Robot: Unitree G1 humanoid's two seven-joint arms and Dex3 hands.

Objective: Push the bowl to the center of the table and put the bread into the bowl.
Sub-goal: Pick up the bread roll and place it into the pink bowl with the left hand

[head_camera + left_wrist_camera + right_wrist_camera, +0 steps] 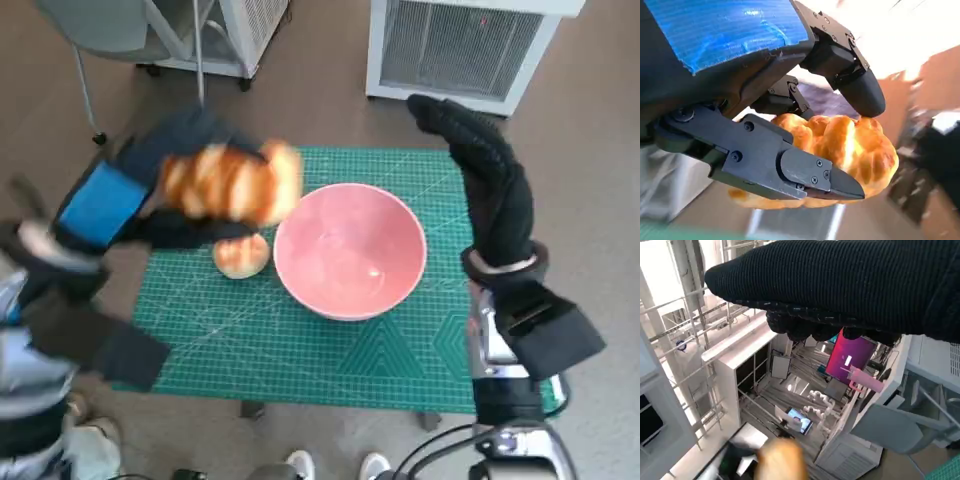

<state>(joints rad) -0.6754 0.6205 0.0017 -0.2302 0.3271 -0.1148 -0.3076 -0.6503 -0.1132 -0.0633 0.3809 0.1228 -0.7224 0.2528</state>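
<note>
1. Head view: the left hand (140, 205) held the bread (232, 182) lifted above the desk (300, 350), over its left part, just beside the pink bowl (350, 250) standing near the middle. A small bun (242, 255) lay on the mat touching the bowl's left side. The right hand (485, 185) hovered by the right edge, fingers extended, holding nothing.
2. Left wrist view: black fingers (810, 175) were clamped around the bread (860, 150).
3. Right wrist view: the gloved right hand (850, 285) was empty.

Even, bright indoor lighting; soft shadows. Head view: left hand (150, 200) and bread loaf (232, 182) are motion-blurred; edges bow from wide-angle distortion. Left wrist view: background overexposed and blurred. Right wrist view: glare on white structures.
</note>
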